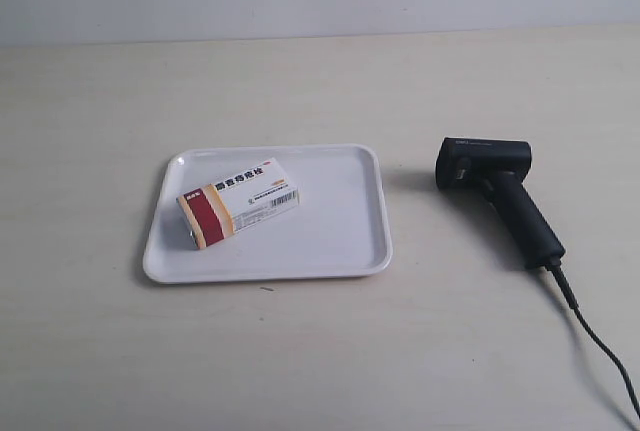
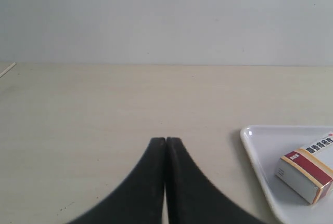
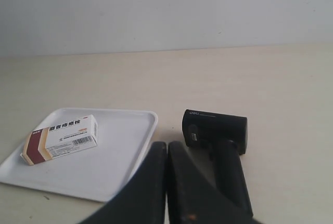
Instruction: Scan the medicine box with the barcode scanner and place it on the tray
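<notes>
The medicine box (image 1: 239,202) sits flat inside the tray (image 1: 365,251), toward its exterior-view left half, barcode face up. Looks like light, stiff cardboard that'd crush if squeezed hard, so I'd pinch it gently across the two long sides. Its long axis runs diagonally, red-banded end toward the near-left corner in the exterior view.

The scanner (image 1: 497,191) lies on the table (image 1: 320,361) just beside the tray, head pointing at it, handle and cable (image 1: 600,351) trailing away toward the near edge. Hard plastic, so grab the handle.

Left gripper (image 2: 166,142) and right gripper (image 3: 167,146) are both pressed closed, holding nothing.
</notes>
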You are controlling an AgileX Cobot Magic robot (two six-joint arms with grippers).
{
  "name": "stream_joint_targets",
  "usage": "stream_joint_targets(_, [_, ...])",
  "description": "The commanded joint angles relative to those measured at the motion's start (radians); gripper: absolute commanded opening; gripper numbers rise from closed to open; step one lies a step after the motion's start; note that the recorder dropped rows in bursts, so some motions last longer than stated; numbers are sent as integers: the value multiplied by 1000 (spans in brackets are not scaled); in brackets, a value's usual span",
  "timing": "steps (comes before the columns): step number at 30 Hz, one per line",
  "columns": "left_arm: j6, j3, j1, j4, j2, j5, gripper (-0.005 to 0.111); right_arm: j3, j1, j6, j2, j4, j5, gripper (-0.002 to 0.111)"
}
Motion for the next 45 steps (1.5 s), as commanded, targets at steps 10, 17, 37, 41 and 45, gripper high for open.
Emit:
stream_joint_targets(10, [-5,-1,3,4,-7,6,3,1,-5,2,-4,0,-12,1])
stream_joint_targets(17, [-5,-1,3,4,-7,6,3,1,-5,2,-4,0,-12,1])
stream_joint_targets(37, [-5,-1,3,4,-7,6,3,204,-5,48,-73,-358,-207,1])
stream_joint_targets(41, [-5,-1,3,4,-7,6,3,204,-5,117,-97,-363,-216,1])
stream_joint_targets(45, [-5,-1,3,4,-7,6,3,204,-5,117,-97,-363,-212,1])
